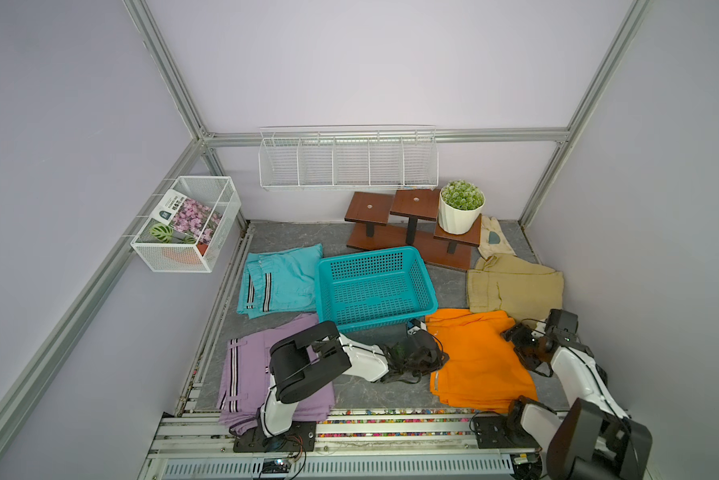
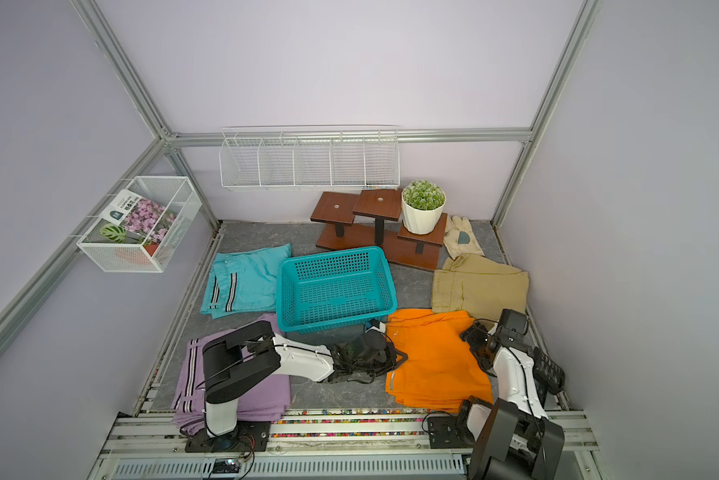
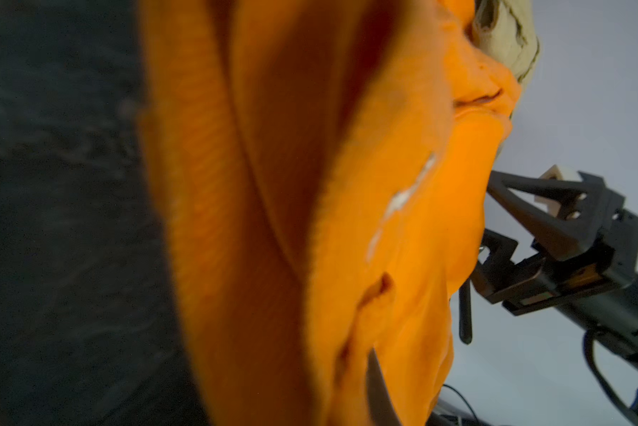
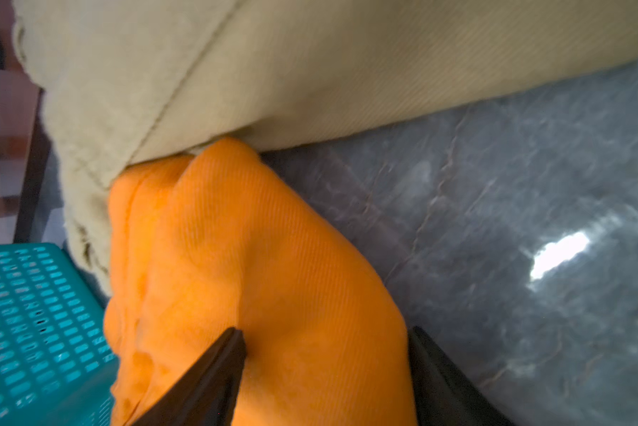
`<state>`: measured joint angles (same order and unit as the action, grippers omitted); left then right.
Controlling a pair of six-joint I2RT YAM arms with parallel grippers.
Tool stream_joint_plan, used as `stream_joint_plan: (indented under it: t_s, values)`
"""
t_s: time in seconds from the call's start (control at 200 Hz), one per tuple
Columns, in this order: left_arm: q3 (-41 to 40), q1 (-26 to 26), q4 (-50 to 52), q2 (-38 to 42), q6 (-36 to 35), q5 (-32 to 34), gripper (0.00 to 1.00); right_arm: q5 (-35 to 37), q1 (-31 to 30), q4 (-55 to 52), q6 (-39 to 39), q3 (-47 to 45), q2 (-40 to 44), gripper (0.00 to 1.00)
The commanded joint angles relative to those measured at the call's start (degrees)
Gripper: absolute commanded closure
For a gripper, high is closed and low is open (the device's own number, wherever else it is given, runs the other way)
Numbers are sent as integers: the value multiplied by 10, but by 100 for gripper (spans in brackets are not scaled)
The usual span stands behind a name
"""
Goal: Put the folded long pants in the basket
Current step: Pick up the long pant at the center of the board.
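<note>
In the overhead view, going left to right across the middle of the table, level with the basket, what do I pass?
In a top view: striped teal pants → teal basket → khaki pants.

Orange pants [image 3: 310, 221] — blurred, apparently edge-cropped in the left wrist view

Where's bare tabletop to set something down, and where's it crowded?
Bare: behind teal pants and basket, left of wooden stand; between lilac pants and orange pants, partly under left arm. Crowded: right side, where orange meets khaki pants.
</note>
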<state>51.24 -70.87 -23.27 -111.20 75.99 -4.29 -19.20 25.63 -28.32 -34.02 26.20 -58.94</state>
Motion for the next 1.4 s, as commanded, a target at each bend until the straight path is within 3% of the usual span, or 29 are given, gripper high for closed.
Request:
stream_joint_plan:
  t_s: [0.0,0.215,0.335,0.505,0.65,0.86,1.015,1.085,1.145,1.295,1.4]
  values:
    - [-36,2,108,7,-12,24,100,-59,-13,-63,-8,-8,29,29]
    - [-48,2,207,86,-47,66,100,-157,-16,-21,3,-37,29,28]
    - [-74,1,244,125,-48,94,100,-197,-27,-6,7,-45,27,21]
    - [-111,2,255,178,-49,119,100,-193,-47,-2,3,-50,41,2]
    - [-119,3,279,210,-59,144,100,-202,-63,5,11,-48,21,1]
    - [-111,4,280,194,-66,138,100,-163,-165,-1,-5,-43,-31,1]
    - [-104,8,278,185,-66,138,100,-119,-213,-18,-25,-51,0,2]
    - [-94,10,289,183,-70,138,100,-107,-217,-22,-27,-53,18,11]
    - [-88,12,297,183,-73,141,100,-106,-217,-19,-28,-56,26,31]
    - [-69,15,316,176,-82,145,100,-118,-218,-10,-25,-56,12,100]
    - [-38,15,347,179,-106,136,100,-120,-218,-24,-19,-40,15,100]
